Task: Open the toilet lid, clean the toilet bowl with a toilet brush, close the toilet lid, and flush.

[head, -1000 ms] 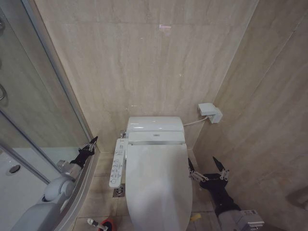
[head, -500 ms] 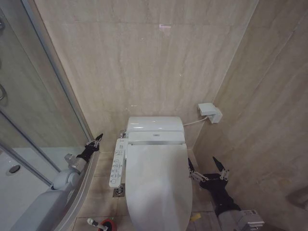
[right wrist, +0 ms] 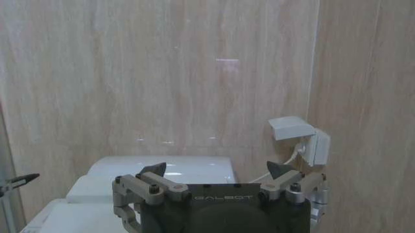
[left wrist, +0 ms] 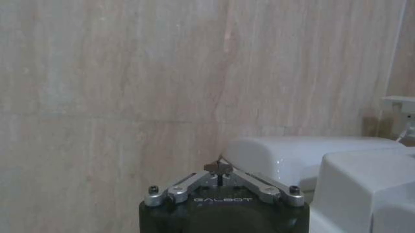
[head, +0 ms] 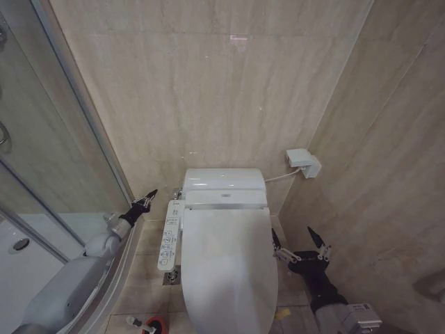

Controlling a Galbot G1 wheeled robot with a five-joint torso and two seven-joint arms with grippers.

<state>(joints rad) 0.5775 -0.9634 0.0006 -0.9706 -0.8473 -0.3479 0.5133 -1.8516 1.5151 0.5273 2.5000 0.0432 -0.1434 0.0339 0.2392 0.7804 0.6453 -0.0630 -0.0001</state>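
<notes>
Toilet lid (head: pixel 226 268) and red brush holder (head: pixel 154 325) cut off at head view's lower edge.

White control panel (head: pixel 169 235) beside the seat, wall socket box (head: pixel 304 163) above right, red holder (head: pixel 155 325) on the floor

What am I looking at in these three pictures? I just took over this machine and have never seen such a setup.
You are driving a two-armed wheeled robot in a small tiled bathroom. The wide picture comes from its head, looking down at a toilet. The toilet lid is down. A control panel sticks out beside the seat, a wall socket sits behind, and a glass shower door stands to the left. The toilet brush stands in its red holder on the floor at the bottom edge.

The other two pictures come from cameras on the wrists, looking past each claw. The left claw is shut, reaching toward the tank, and holds nothing. The right claw is open and empty beside the lid.
</notes>
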